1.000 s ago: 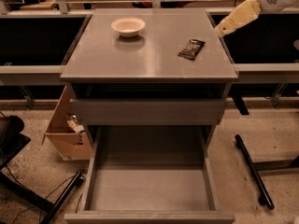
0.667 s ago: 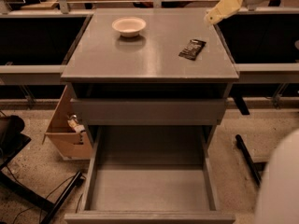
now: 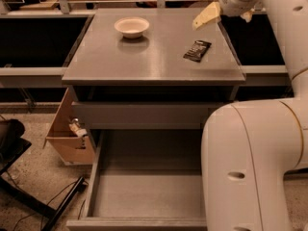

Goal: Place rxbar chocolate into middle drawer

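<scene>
Gripper (image 3: 207, 16) upper right, near rxbar chocolate (image 3: 197, 50), poised for pickup, we judge; it is fully open. Bottom centre: middle drawer (image 3: 144, 196) open, ready to receive.

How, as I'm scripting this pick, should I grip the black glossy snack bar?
Probably across its narrow width, from above: the black glossy snack bar lies flat on the grey cabinet top. The pincer hangs just beyond it.
</scene>
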`<control>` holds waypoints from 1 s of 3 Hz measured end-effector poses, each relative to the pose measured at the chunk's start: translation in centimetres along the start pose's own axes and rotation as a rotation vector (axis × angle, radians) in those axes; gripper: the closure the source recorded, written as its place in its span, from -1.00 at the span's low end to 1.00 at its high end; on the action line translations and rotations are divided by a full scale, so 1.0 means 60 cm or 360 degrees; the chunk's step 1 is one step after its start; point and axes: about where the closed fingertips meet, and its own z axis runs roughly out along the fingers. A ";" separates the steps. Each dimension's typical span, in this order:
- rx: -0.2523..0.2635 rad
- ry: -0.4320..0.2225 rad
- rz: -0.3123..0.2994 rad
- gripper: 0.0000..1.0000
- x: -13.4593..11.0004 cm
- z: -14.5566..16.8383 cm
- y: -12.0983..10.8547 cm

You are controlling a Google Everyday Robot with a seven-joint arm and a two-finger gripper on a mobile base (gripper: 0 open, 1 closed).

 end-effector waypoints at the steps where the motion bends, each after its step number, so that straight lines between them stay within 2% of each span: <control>1: -0.0052 -0.0035 0.0308 -1.00 -0.009 0.051 0.000; 2: -0.0061 -0.0031 0.0443 -1.00 -0.010 0.064 0.003; 3: -0.0048 -0.0017 0.0452 -1.00 -0.008 0.074 0.005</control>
